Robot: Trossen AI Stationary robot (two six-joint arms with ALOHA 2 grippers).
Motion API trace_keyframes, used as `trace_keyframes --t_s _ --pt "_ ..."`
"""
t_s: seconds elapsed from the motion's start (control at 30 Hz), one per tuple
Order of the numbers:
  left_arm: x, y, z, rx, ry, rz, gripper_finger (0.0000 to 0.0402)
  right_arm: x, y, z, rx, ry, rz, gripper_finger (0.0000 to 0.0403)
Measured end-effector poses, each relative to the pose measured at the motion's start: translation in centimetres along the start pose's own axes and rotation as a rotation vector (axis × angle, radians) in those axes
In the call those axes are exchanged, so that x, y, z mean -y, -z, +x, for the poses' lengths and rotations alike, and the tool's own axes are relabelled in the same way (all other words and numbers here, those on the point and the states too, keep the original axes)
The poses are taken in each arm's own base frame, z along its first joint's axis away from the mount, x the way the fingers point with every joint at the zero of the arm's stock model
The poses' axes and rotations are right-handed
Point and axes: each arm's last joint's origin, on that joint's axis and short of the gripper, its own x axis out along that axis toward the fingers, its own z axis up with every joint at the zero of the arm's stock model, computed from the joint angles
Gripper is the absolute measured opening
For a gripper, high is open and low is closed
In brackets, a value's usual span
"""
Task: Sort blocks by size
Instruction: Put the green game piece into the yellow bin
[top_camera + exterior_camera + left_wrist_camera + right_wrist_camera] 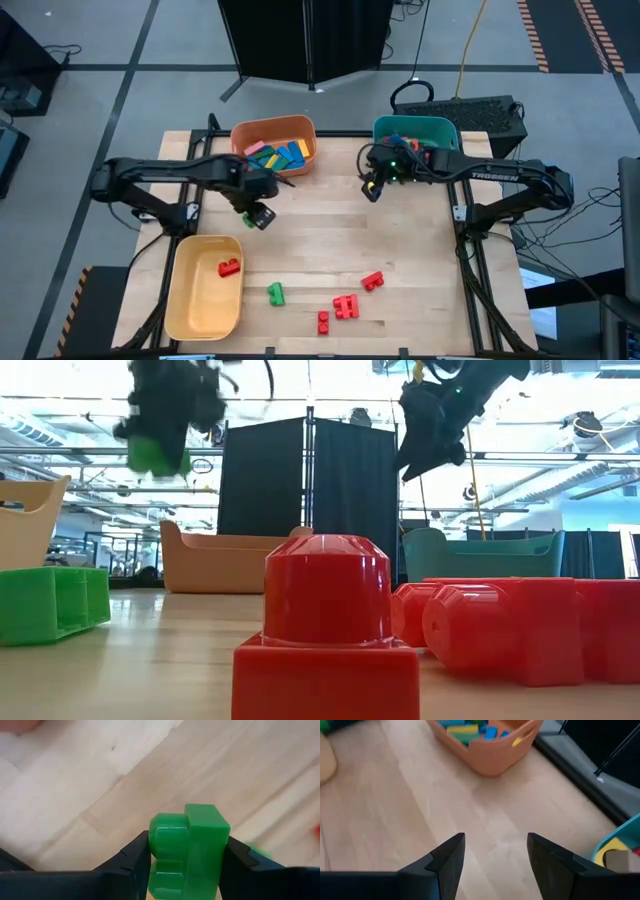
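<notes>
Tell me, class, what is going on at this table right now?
A two-armed robot is sorting toy blocks into bins. The left end effector holds a green block above the table, between the orange bin and the yellow bin, which holds one red block. The right end effector hangs open and empty beside the teal bin. One green brick and several red ones lie unsorted on the wood.

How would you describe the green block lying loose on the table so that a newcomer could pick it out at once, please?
Start at the yellow bin at the table's near left corner. Just to its right on the bare wood lies the green studded block, left of a cluster of red blocks. It is the only green block resting on the tabletop; the other green one is held in the left tool.
</notes>
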Motion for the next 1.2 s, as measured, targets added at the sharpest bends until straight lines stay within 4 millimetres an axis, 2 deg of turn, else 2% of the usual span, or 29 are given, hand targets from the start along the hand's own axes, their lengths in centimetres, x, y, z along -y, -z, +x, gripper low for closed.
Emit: trace_keyframes --t_s 0.17,0.27,0.4,0.6,0.83,1.07,1.2 --pt "0.3 2.6 -4.7 0.137 0.086 -0.137 0.0160 -0.5 0.5 1.1 -0.055 -0.012 -0.067 0.0201" --pt "-0.1 4.4 -6.2 0.176 0.132 -0.251 0.0160 -0.6 0.6 1.8 -0.069 -0.010 -0.112 0.0201" --pt "-0.3 6.9 -6.8 0.148 0.120 -0.341 0.0160 -0.6 0.6 2.7 -0.070 -0.009 -0.181 0.0201" --pt "0.5 9.8 -6.5 0.035 0.062 -0.365 0.0160 -0.6 0.5 3.8 -0.065 -0.006 -0.257 0.0201" --pt "2.1 11.5 -5.4 -0.004 0.007 -0.353 0.0160 -0.7 0.8 4.8 -0.093 -0.006 -0.267 0.0201" --pt "4.3 12.7 -3.3 -0.026 -0.089 -0.258 0.0160 -0.7 0.9 5.0 -0.100 -0.003 -0.229 0.0201" --pt "5.3 13.8 -1.0 -0.040 -0.095 -0.117 0.0160 -0.7 0.9 5.0 -0.100 -0.001 -0.182 0.0201"
